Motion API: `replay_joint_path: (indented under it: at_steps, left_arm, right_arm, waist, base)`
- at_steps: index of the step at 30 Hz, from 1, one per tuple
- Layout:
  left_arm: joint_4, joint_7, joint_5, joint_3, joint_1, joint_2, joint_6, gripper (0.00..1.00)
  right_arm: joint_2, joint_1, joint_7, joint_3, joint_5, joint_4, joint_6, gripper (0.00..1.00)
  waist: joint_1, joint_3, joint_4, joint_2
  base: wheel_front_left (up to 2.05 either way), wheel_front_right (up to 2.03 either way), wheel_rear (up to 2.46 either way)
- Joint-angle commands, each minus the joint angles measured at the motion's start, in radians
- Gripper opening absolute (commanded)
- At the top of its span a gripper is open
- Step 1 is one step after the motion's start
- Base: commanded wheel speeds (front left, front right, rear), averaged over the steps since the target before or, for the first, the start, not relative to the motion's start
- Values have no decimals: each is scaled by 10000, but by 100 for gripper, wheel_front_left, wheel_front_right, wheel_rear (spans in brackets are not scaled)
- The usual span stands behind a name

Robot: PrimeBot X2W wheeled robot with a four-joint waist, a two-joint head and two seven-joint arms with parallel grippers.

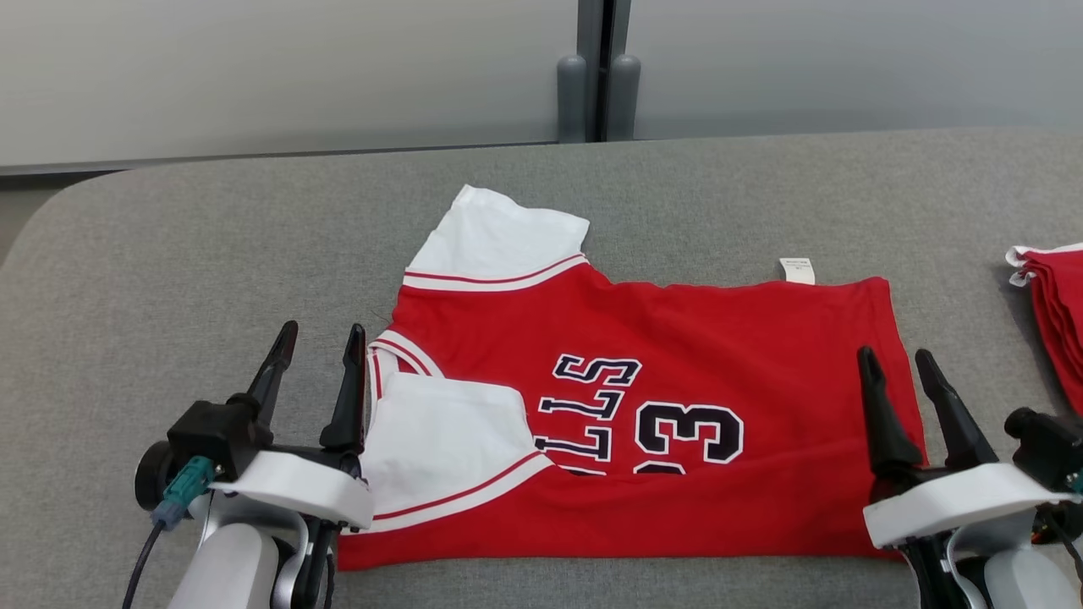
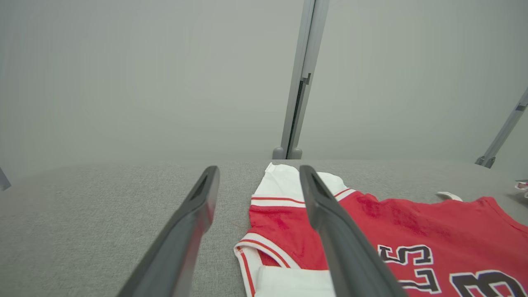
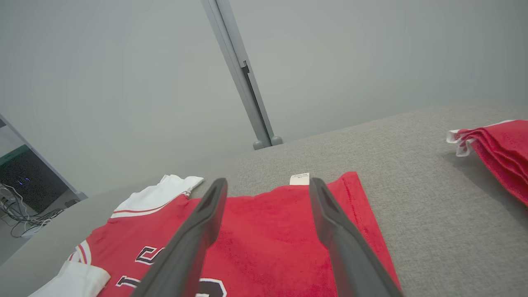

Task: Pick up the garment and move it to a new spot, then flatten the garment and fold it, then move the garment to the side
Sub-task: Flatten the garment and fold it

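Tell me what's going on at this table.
A two-armed robot is folding a red jersey on the grey table. The jersey lies flat, apparently folded once along its near edge. The left gripper at the collar end and the right gripper at the hem end are both open, holding nothing. A pile of red garments sits at the far right.

Light even, diffuse, from above; no glare. Soft shadow on tabletop (image 1: pixel 169 254) beside red folded stack (image 1: pixel 1058 313), right edge of head view. Head view sharp. Wrist views: fingers (image 2: pixel 181 239) soft toward bottom edge; wall post (image 2: pixel 501 134) at right edge leans, wide-angle.
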Motion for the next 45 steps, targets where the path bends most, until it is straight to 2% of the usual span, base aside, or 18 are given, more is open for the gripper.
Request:
replay_joint_path:
  at_steps: [1, 5, 9, 13, 17, 20, 25, 28, 34, 41, 45]
  left_arm:
    - [89, -35, 125, 14, -228, 87, -59, 100]
    - [665, 154, 487, -67, -1322, 492, -160, 100]
    - [1359, 1196, 710, -342, -2927, 1039, -489, 100]
    - [2052, 2620, 692, -1118, -4714, 1717, -928, 100]
    - [2503, 4047, -62, -2318, -6466, 2401, -991, 100]
    - [2734, 4836, -734, -3383, -7514, 3223, -990, 100]
    - [3147, 5790, -1731, -4956, -8625, 4182, -993, 100]
    - [3273, 5965, -2276, -5694, -9124, 4641, -990, 100]
    - [3684, 5860, -3073, -6598, -9740, 4923, -991, 100]
    - [4080, 5742, -3448, -7442, -10182, 5039, -992, 100]
    - [4337, 6044, -3863, -8031, -10229, 5005, -993, 100]
  right_arm:
    - [-100, -156, -102, 19, -149, 28, 1, 100]
    - [-90, -924, -46, 172, -686, 195, 3, 100]
    - [22, -1864, -27, 314, -1042, 336, 1, 100]
    - [103, -2714, -61, 523, -1284, 516, 3, 100]
    - [190, -3558, 23, 883, -1402, 675, 1, 100]
    - [269, -4035, -69, 1121, -1382, 801, 1, 100]
    - [425, -4526, -366, 1365, -1236, 1167, 1, 100]
    - [499, -4662, -567, 1402, -1129, 1410, 1, 100]
    - [564, -4724, -865, 1436, -1044, 1811, 1, 100]
    - [618, -4807, -1036, 1488, -963, 2079, 1, 100]
    - [610, -4832, -1109, 1485, -933, 2196, 1, 100]
  waist:
    - [0, 271, -138, -1]
    - [0, 1018, -468, -1]
    - [0, 1970, -830, -1]
    - [0, 2748, -1206, -1]
    - [0, 3470, -1715, -1]
    - [0, 3810, -2068, -1]
    - [0, 4104, -2580, -1]
    - [0, 4207, -2777, -1]
    - [0, 4336, -3042, -1]
    - [0, 4426, -3226, -1]
    - [0, 4435, -3268, -1]
  base:
    - [0, 0, 0]
    - [0, 0, 0]
    - [0, 0, 0]
    - [0, 0, 0]
    - [0, 0, 0]
    - [0, 0, 0]
    - [0, 0, 0]
    - [0, 0, 0]
    - [0, 0, 0]
    - [0, 0, 0]
    - [0, 0, 0]
